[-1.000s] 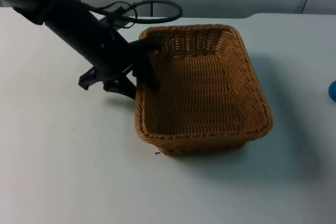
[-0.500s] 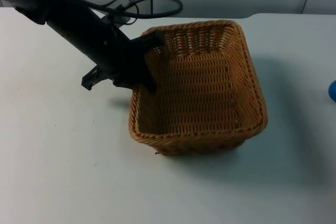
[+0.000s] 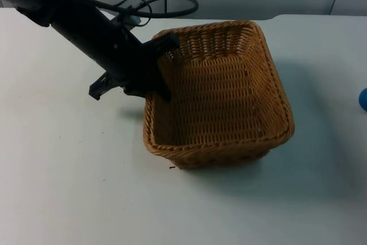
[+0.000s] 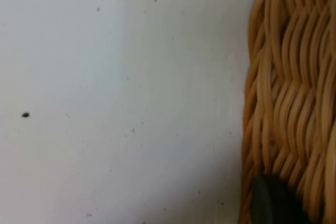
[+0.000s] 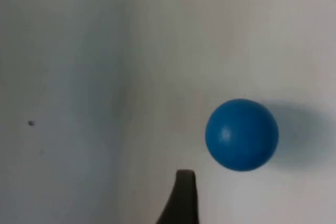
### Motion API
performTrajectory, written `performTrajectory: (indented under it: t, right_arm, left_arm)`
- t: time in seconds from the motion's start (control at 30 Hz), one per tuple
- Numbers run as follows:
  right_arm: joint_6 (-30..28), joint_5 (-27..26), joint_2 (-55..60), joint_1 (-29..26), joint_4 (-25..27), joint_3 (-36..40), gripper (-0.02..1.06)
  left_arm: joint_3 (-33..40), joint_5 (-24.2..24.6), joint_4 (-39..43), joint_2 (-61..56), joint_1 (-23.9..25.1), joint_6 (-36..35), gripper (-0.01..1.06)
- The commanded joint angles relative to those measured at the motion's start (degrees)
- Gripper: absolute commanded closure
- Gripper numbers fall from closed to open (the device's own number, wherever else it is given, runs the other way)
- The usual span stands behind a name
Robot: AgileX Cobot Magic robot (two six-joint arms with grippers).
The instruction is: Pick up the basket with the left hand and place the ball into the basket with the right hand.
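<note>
**Basket gripped at its left rim, ball waiting far right**

The basket [image 3: 221, 93], mid-table, looks light and stiff; its woven rim suits pinching. Nothing lies inside it. The left gripper [image 3: 159, 67] clamps that left rim. The ball [image 5: 241, 134] looks smooth and prone to roll; the right gripper's [image 5: 181, 198] finger spread cannot be told.

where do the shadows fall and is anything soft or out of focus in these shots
Top view: the basket casts a soft shadow to its right and front on the table. Left wrist view: the wicker weave looks soft. Right wrist view: the ball has a faint shadow beside it; its edges are slightly soft.
</note>
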Motion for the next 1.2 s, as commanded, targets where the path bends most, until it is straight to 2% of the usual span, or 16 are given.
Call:
performTrajectory:
  t: [0.0, 0.27, 0.47, 0.6, 0.73, 0.83, 0.87, 0.93, 1.17]
  right_arm:
    - [0.1, -0.5, 1.8, -0.3, -0.9, -0.4, 0.32]
    - [-0.6, -1.7, 7.3, -0.2, -0.6, -0.4, 0.33]
    - [-0.6, -6.5, 9.6, 0.2, -0.4, -0.4, 0.34]
    - [-0.6, -6.9, 10.9, 0.2, -0.5, -0.5, 0.38]
    - [-0.6, -6.9, 12.3, 0.2, 0.1, -0.5, 0.52]
    - [-0.6, -8.2, 12.8, 0.2, 0.7, -0.5, 0.81]
    - [-0.6, -8.2, 12.8, 0.2, 0.7, -0.5, 0.81]
    - [-0.6, -8.9, 12.6, 0.2, 0.7, -0.5, 1.05]
    - [-0.7, -7.2, 6.0, 0.5, 1.0, -0.5, 1.05]
  left_arm:
    - [0.1, -1.4, 0.6, 0.0, -0.3, -0.6, 1.05]
    - [0.1, -1.7, 0.6, 0.0, -0.3, -0.6, 1.05]
    - [0.1, -1.7, 0.9, 0.0, -0.3, -0.6, 1.05]
    - [0.1, -1.7, 1.0, 0.0, -0.3, -0.6, 1.05]
    - [0.1, -1.6, 1.0, 0.0, -0.3, -0.6, 1.05]
    - [0.1, -1.5, 1.2, 0.0, -0.3, -0.6, 1.05]
    - [0.1, -1.5, 1.2, 0.0, -0.3, -0.6, 1.05]
    - [0.1, -1.5, 1.2, 0.0, -0.3, -0.6, 1.05]
    - [0.1, -1.0, 1.2, 0.0, -0.3, -0.6, 1.05]
